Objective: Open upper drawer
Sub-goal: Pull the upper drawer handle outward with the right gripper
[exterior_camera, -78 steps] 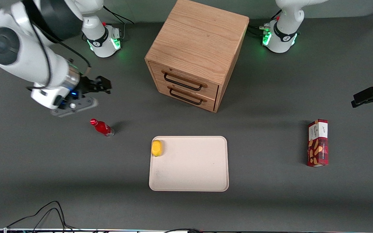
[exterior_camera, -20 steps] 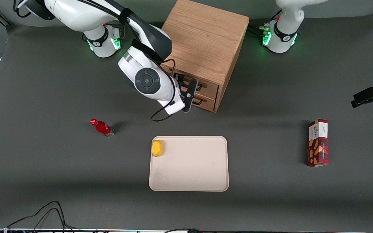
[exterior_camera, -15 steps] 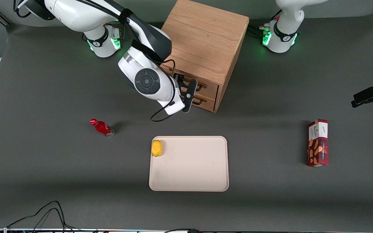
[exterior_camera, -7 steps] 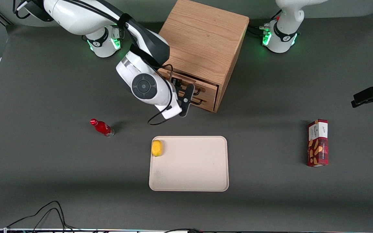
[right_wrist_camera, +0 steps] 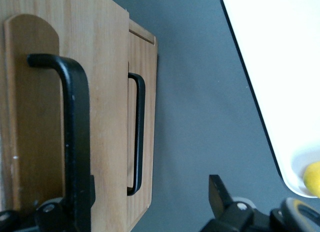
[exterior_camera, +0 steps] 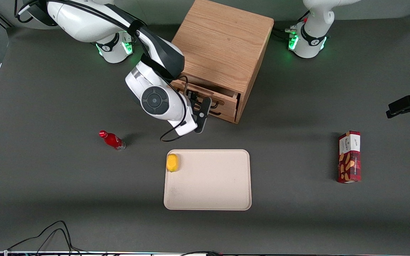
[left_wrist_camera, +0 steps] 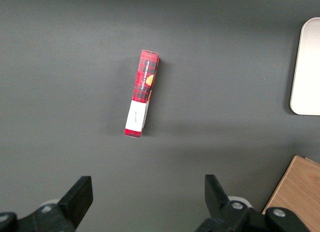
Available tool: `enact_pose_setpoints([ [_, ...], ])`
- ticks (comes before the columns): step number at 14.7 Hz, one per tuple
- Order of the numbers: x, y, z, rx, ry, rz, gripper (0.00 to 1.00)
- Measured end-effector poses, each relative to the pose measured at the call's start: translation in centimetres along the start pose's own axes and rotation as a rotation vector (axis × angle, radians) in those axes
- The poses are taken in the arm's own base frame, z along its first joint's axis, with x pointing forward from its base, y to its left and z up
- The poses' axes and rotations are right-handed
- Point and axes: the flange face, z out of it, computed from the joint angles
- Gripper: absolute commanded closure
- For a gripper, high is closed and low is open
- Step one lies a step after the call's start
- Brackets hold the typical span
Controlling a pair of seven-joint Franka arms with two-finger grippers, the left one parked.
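Note:
The wooden cabinet stands at the back middle of the table, its drawers facing the front camera at an angle. The upper drawer is pulled out a short way, so its front stands proud of the lower drawer. My right gripper is right in front of the upper drawer, open, its fingers spread wide. One finger sits at the black bar handle of the upper drawer; the other finger hangs over bare table. The lower drawer's handle is untouched.
A beige tray lies nearer the front camera than the cabinet, with a yellow fruit in one corner. A red bottle lies toward the working arm's end. A red snack box lies toward the parked arm's end.
The arm swung in from its end of the table to the upper drawer's handle. Over the last second it drew back toward the front camera and the upper drawer slid out with it.

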Motion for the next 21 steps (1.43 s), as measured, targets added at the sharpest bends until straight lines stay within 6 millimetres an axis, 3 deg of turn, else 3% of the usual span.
enact_pose_setpoints([
  [21, -1.4, 5.0, -2.3, -0.042, 0.041, 0.056, 0.0],
])
